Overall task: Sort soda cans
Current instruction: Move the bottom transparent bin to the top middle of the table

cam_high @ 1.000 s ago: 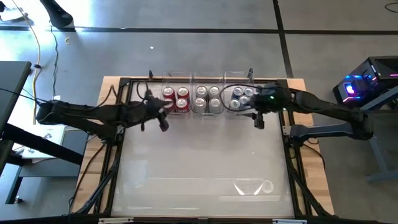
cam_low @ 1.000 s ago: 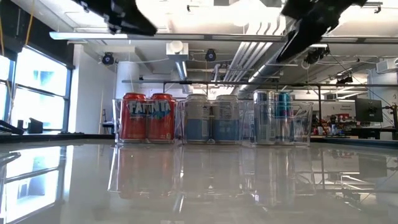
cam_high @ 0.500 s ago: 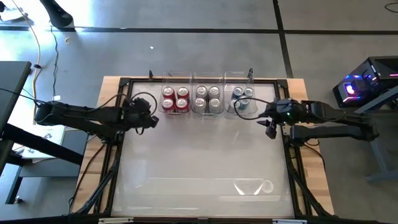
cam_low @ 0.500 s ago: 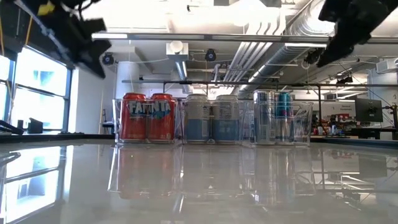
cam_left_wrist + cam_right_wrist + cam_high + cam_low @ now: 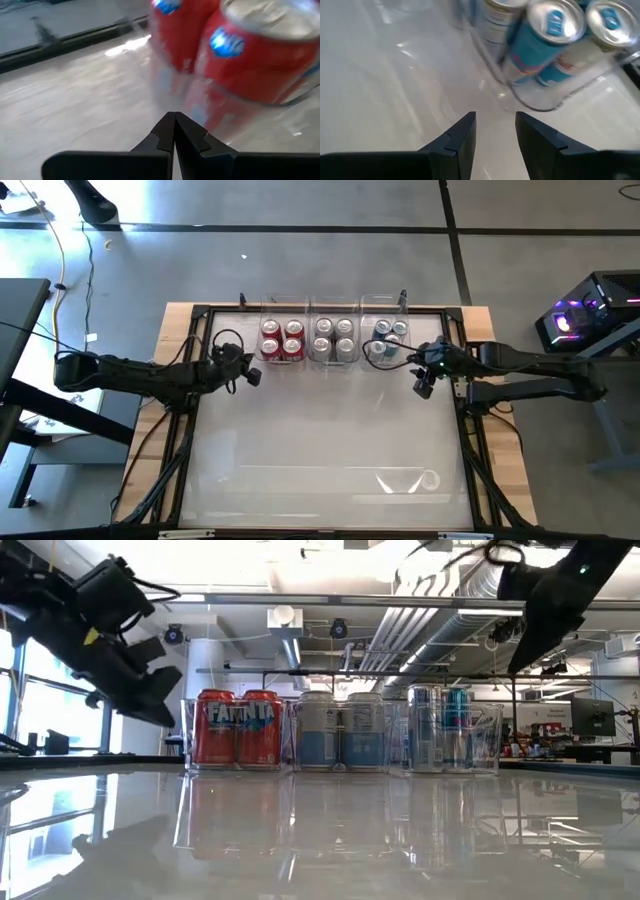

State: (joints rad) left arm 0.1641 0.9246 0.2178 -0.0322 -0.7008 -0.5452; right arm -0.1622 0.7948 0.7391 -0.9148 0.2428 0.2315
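Observation:
Several soda cans stand upright in three clear bins at the table's far edge: red cans point(image 5: 281, 339) in the left bin, silver-grey cans point(image 5: 334, 338) in the middle, blue cans point(image 5: 388, 339) in the right. My left gripper point(image 5: 252, 376) is shut and empty, above the table just left of the red cans point(image 5: 250, 55). My right gripper point(image 5: 423, 387) is open and empty, just right of and nearer than the blue cans point(image 5: 545, 40).
The three clear bins point(image 5: 340, 735) stand side by side along the far edge. The glossy tabletop point(image 5: 320, 440) stretches bare toward the near edge. Black frame rails point(image 5: 190, 440) run along both table sides.
My left gripper has drawn back from the red bin toward the table's left edge, then come a little back toward the bin and lower. My right gripper has pulled away from over the blue bin toward the right and near side, and come lower.

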